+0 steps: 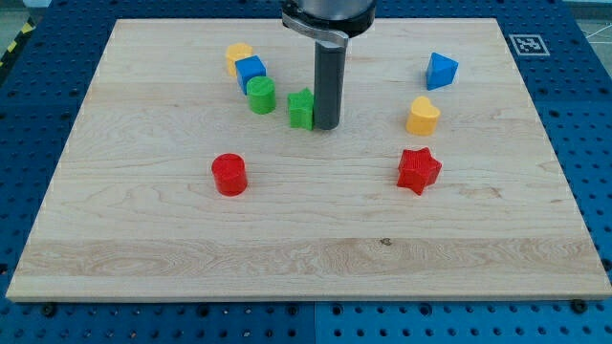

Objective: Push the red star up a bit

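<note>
The red star [419, 170] lies on the wooden board [306, 258] at the view's right, just below a yellow block [423, 116]. My tip [326, 125] rests on the board near the middle top, right beside the green star [302, 109] on its right side. The tip is well to the left of and above the red star, apart from it.
A red cylinder [229, 175] sits left of centre. A green cylinder [260, 96], a blue cube [251, 72] and a yellow block [239, 55] form a line at the upper left. A blue block [441, 71] is at the upper right.
</note>
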You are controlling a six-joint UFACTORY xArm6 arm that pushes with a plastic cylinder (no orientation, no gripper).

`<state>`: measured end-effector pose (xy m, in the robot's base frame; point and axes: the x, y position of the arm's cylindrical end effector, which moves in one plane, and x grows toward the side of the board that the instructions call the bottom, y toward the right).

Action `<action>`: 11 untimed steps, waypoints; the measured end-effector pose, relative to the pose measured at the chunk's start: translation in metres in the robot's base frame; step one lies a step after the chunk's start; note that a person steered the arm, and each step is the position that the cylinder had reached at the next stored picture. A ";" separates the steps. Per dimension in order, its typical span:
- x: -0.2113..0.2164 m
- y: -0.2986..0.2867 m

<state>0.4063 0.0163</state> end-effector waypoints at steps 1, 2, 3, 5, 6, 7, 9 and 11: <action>0.000 -0.023; 0.000 -0.039; 0.005 -0.040; 0.068 -0.051; 0.097 -0.031; 0.123 0.003; 0.119 0.091; 0.099 0.128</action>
